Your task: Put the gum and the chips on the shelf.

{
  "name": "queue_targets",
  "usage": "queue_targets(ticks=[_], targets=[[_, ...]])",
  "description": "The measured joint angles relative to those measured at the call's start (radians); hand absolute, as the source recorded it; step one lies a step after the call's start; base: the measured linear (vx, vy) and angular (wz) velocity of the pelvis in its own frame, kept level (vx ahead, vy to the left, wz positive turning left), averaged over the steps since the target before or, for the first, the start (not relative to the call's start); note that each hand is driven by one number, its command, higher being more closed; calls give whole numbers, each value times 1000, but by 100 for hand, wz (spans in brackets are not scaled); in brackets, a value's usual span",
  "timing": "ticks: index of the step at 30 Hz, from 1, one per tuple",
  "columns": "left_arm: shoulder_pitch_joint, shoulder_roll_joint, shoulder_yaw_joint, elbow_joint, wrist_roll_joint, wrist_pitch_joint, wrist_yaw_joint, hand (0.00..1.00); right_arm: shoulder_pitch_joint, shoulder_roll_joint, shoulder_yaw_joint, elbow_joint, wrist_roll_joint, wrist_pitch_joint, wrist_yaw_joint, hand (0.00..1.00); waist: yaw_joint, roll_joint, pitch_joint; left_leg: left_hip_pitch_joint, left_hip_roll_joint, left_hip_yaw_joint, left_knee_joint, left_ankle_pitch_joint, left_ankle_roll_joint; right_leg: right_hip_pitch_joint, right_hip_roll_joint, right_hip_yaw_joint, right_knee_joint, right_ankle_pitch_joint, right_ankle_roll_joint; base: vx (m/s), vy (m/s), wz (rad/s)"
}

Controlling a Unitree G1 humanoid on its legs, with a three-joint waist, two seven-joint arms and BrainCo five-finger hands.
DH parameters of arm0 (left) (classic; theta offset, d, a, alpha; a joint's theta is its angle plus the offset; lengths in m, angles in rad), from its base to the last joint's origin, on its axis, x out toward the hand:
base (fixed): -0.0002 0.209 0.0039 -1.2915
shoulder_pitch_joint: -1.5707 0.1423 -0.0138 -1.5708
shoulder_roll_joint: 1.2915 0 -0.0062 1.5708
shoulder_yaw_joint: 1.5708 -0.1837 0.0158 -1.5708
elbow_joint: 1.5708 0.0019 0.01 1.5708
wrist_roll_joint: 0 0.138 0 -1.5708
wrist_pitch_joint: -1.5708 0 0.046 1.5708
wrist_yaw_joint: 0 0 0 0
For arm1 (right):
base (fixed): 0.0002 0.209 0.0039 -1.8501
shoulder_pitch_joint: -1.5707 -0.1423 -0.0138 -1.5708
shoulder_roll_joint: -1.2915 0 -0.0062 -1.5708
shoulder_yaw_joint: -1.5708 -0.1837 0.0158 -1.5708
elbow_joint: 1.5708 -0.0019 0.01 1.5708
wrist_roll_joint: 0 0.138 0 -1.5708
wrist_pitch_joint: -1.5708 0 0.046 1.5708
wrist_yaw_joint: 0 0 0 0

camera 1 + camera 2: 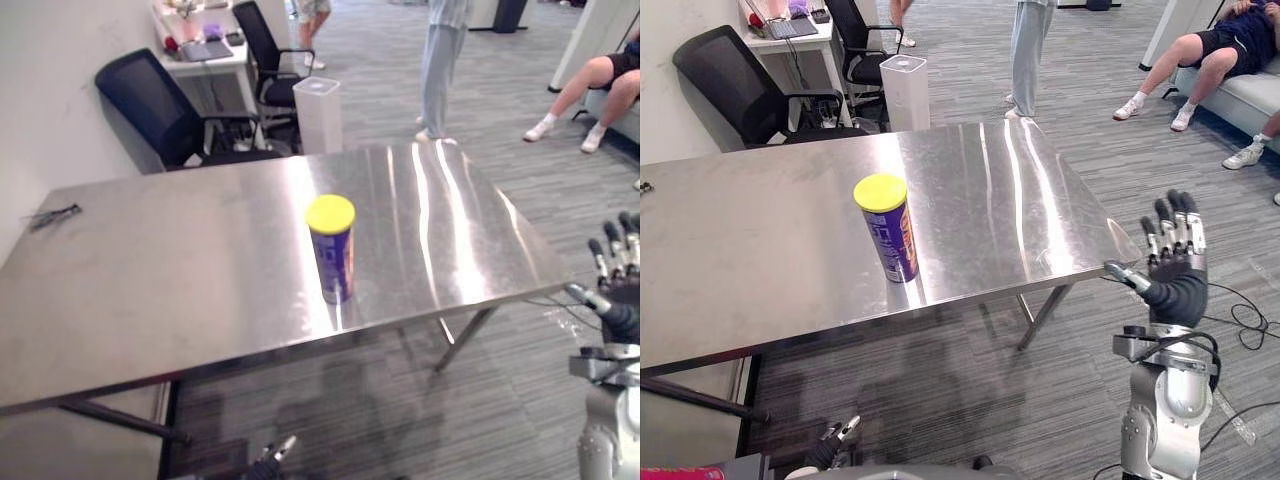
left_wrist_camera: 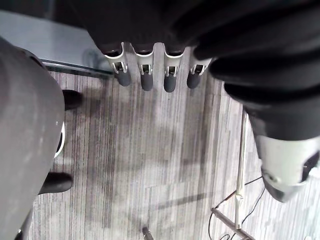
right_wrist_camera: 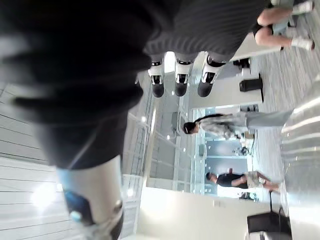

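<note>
- Right hand (image 1: 1175, 268) raised just off the table's (image 1: 760, 250) right edge, fingers straight, empty.
- Left hand (image 2: 146, 79) low over the floor, fingers relaxed, empty.
- Chips can (image 1: 888, 230) upright on the table.

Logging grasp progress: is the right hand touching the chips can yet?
Apart. The right eye view shows the right hand raised beyond the table, bare steel lying between it and the chips can.

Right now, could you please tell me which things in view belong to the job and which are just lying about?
Job: chips can, upright on the steel table; right hand, open, raised beside the table; left hand, open, low over the floor.
Lying about: black office chair; white cylinder on the floor; small dark object at the table's left edge; person standing beyond.
</note>
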Motion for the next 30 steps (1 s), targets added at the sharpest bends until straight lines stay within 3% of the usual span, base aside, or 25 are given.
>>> queue_targets(ticks=[10,17,24,30], targets=[[-1,8,-17,0,1,1,-5,0,39,-45,217,-27,70,52,70,0,1,-4,-1,1,-8,-13,-1,1,3,6,-7,-6,-1,2,4,-6,0,2],[-6,21,-47,1,26,1,-5,0,16,-93,346,-19,68,75,69,0,3,-9,-3,5,-8,-20,5,1,3,16,-8,-17,-1,3,4,-10,-10,3],[-16,20,-54,1,27,1,-2,0,-55,-93,381,88,61,81,40,0,28,-10,-3,-1,-9,-43,13,4,8,22,-12,-38,-1,3,4,-36,-19,8],[-16,21,-55,0,27,1,3,0,-131,-93,395,148,51,82,4,0,30,-10,-3,-2,-11,-51,11,8,13,29,-15,-51,-4,3,4,-11,-8,6]])
